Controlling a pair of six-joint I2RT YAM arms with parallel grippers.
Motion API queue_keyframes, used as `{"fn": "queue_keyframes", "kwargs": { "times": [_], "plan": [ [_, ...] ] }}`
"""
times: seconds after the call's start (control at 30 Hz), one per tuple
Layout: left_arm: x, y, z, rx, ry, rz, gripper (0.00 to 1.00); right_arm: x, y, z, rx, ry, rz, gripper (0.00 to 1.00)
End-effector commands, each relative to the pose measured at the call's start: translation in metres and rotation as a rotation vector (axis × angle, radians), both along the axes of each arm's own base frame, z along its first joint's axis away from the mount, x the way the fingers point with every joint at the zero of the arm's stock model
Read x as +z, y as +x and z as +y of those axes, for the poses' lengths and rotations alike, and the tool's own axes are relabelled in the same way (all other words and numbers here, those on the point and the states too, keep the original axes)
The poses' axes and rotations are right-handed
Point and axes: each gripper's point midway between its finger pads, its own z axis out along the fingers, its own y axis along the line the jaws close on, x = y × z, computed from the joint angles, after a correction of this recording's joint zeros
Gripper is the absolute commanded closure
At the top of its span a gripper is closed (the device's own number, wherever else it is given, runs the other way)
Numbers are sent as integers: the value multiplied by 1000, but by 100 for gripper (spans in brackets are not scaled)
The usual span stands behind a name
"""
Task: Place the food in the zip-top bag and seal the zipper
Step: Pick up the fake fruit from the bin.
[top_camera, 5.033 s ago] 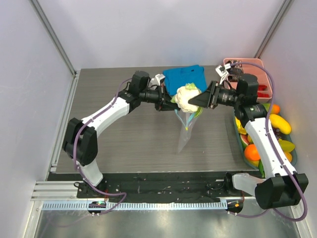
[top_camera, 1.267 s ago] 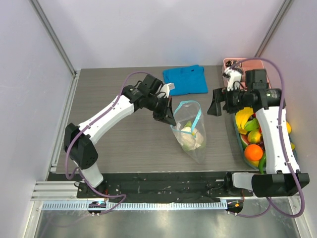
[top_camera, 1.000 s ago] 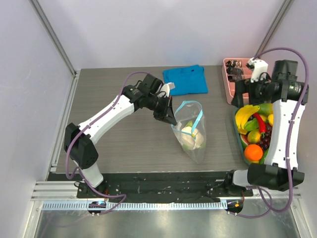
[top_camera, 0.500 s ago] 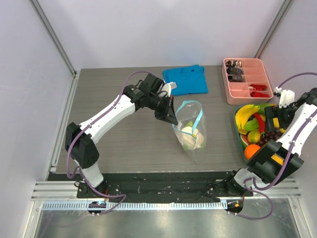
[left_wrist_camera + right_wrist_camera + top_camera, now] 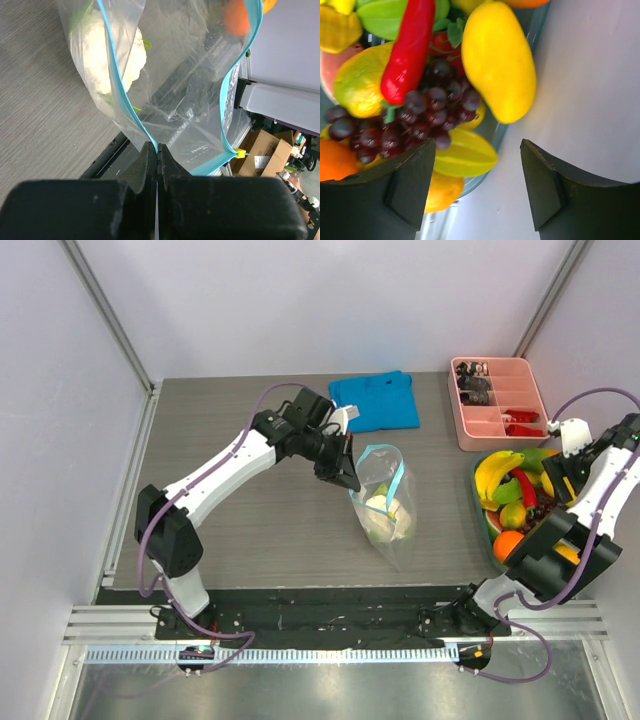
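Left fingers (image 5: 156,162): clenched on the zipper (image 5: 119,85) at one end of the rim. I'd say that keeps the mouth propped up and gaping for loading.
Zip-top bag (image 5: 385,508): mid-tabletop (image 5: 250,530), hung from that pinch, lower end seemingly resting on the wood, mouth unsealed.
Cauliflower (image 5: 112,57): already inside, low against one wall (the only piece I can make out in there).
Fruit bin (image 5: 483,525): right edge of the tabletop, heaped with bananas (image 5: 495,475), grapes (image 5: 427,112) and a yellow mango (image 5: 495,65).
Right fingers (image 5: 553,472): spread, grasping nothing, over the bin's outer side beside the mango. My guess is they are lining up the next piece.
Against five seconds back: the right fingers then carried the cauliflower to the bag mouth near the blue cloth (image 5: 375,402). Now it is bagged, the right arm has swung out to the bin, and the bag sits nearer me.
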Motion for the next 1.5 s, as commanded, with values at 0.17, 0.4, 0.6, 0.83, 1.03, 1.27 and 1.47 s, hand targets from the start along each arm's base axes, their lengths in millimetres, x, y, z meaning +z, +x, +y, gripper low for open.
{"fn": "queue_keyframes", "kwargs": {
  "times": [0.17,0.4,0.6,0.83,1.03,1.27,1.47],
  "plan": [
    [15,1,-8,-41,-50,-40,100,-15,42,-22,106,-202,-17,28],
    [16,1,-8,-45,-50,-46,100,-24,59,-23,138,-270,-19,28],
    [13,1,-7,-46,-47,-42,100,-38,57,-34,137,-292,43,25],
    [14,2,-8,-50,-50,-41,100,-54,57,-34,161,-276,87,19],
    [12,2,-9,-52,-48,-35,100,-67,56,-34,160,-262,120,19],
    [14,2,-8,-52,-49,-44,100,-64,55,-28,159,-242,118,42],
    [18,2,-9,-55,-57,-57,100,-35,54,-6,172,-197,55,58]
  ]
}}
